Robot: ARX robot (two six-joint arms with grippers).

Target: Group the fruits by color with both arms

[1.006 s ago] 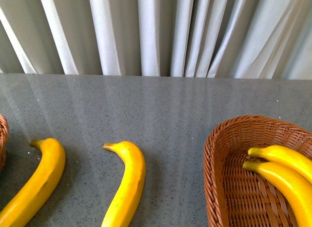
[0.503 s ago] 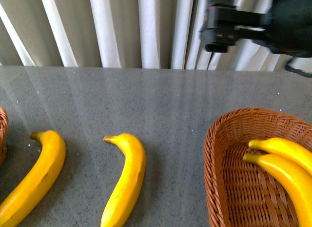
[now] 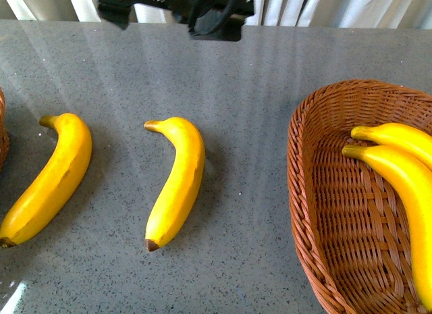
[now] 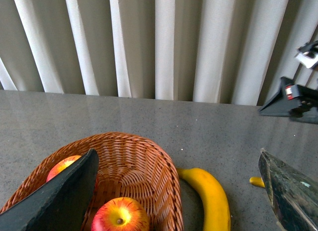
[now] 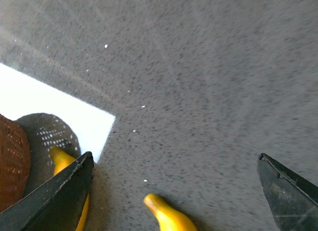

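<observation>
The right jaws [image 5: 175, 156] are spread wide, holding nothing. The middle banana [image 3: 177, 179] lies on the tabletop [image 3: 270, 91] right in front of their gap, stem end nearest, its long side pointing away. The left jaws [image 4: 177, 154], spread too, hang over the apple basket [image 4: 126, 136], farther off.

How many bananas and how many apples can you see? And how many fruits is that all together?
Curved bright-yellow bananas: 4
Round red-and-yellow apples: 2
Total: 6 fruits
</observation>
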